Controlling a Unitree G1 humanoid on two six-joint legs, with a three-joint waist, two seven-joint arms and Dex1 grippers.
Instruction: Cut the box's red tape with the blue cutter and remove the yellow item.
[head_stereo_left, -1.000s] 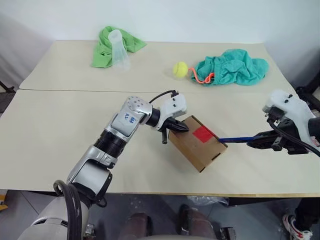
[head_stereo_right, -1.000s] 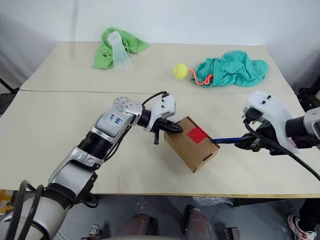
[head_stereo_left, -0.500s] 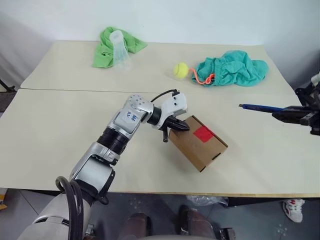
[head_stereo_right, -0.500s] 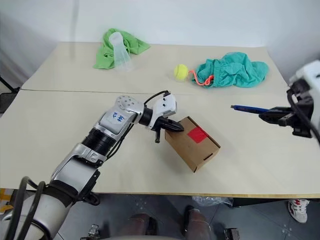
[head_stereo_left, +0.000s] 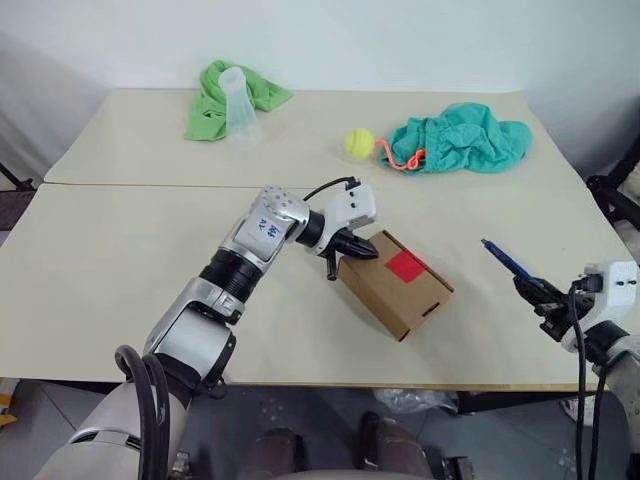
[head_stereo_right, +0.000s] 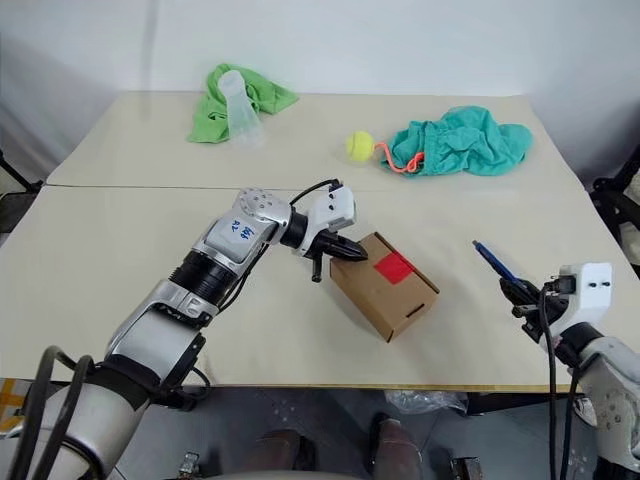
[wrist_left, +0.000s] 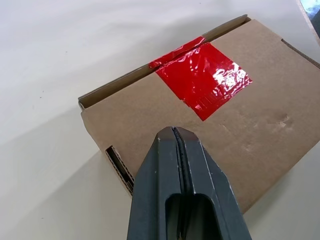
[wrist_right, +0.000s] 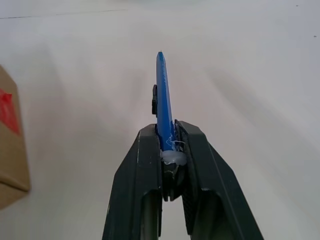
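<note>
Left claw (head_stereo_left: 358, 251) pressed together against the box (head_stereo_left: 397, 287); right claw (head_stereo_left: 538, 299), nearly shut, pinches the blue cutter (head_stereo_left: 506, 261).

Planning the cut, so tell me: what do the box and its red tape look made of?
The box: brown corrugated cardboard, matte; fluting shows at its cut edges. The red tape: probably thin plastic film, glossy, with wrinkles and bright glare spots.

Bright even light, soft shadows, glare on red tape (wrist_left: 202, 77)
</note>
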